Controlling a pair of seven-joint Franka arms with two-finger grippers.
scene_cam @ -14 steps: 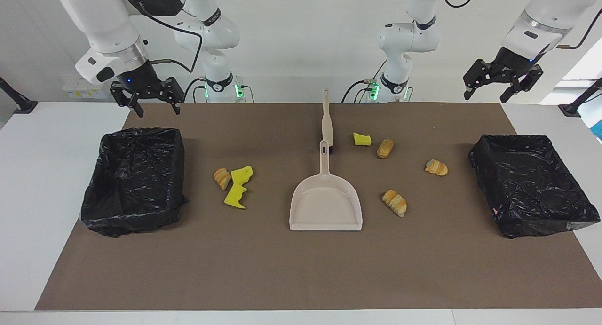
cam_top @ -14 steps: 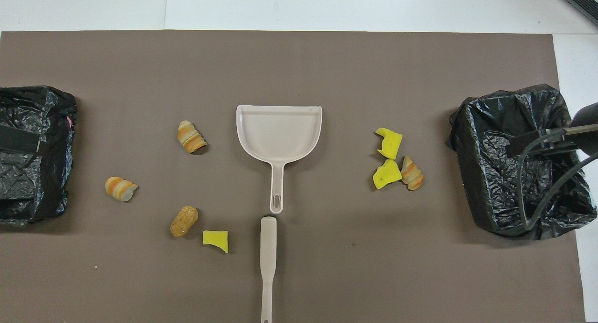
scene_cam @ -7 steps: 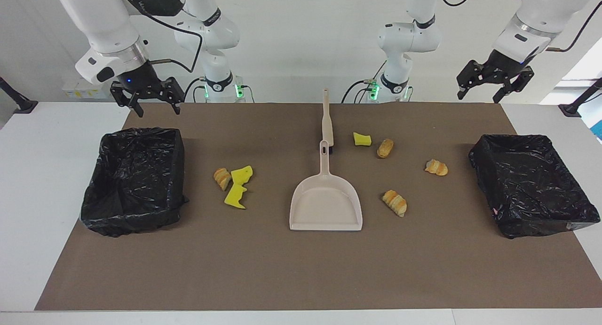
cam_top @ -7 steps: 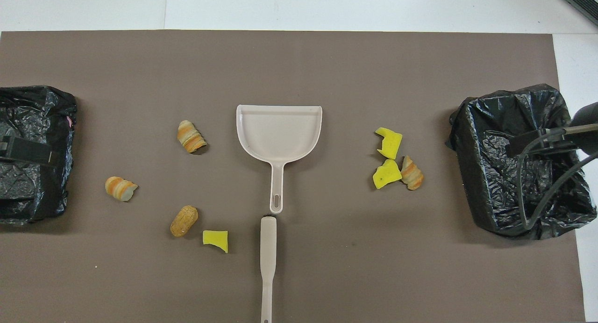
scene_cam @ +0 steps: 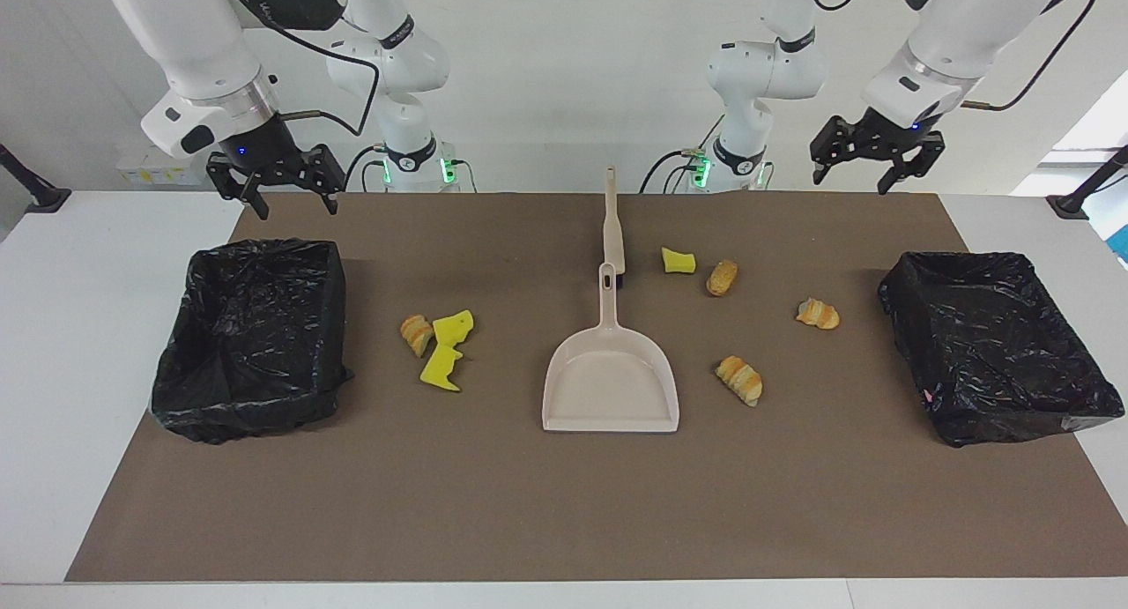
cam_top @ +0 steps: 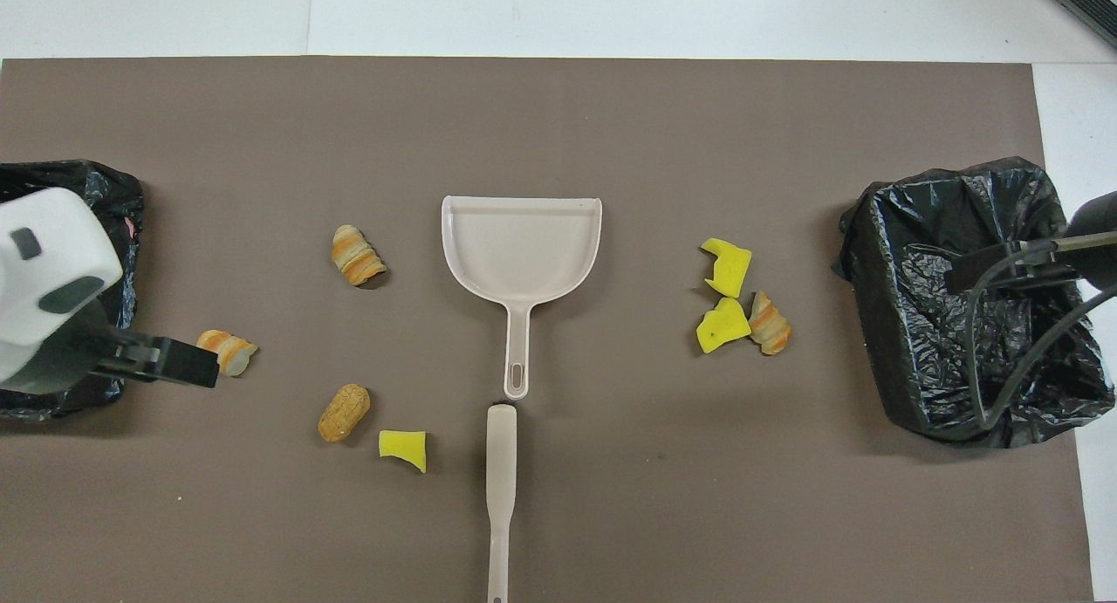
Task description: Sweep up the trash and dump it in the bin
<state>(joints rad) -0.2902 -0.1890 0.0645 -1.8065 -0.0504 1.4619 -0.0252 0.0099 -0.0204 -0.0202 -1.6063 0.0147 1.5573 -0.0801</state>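
The trash lies on the brown mat point(scene_cam: 564, 503). A bread roll point(scene_cam: 418, 334) and two yellow sponge pieces, one jagged point(scene_cam: 441, 368), lie toward the right arm's end. Several rolls point(scene_cam: 740, 380) and a yellow sponge piece point(scene_cam: 679, 260) lie toward the left arm's end. A beige dustpan point(scene_cam: 611, 384) lies mid-mat with a beige brush point(scene_cam: 613, 226) nearer the robots. My left gripper point(scene_cam: 850, 179) is open and empty, raised over the mat beside the bin at its end. My right gripper point(scene_cam: 297, 205) is open and empty, raised by the bin at its end.
Two black-lined bins stand on the mat, one point(scene_cam: 251, 336) at the right arm's end and one point(scene_cam: 996, 345) at the left arm's end. In the overhead view the left hand point(cam_top: 44, 289) covers part of its bin point(cam_top: 122, 202).
My left gripper has moved from the left arm's end toward the table's middle, staying raised and open. The right arm and the trash have not moved.
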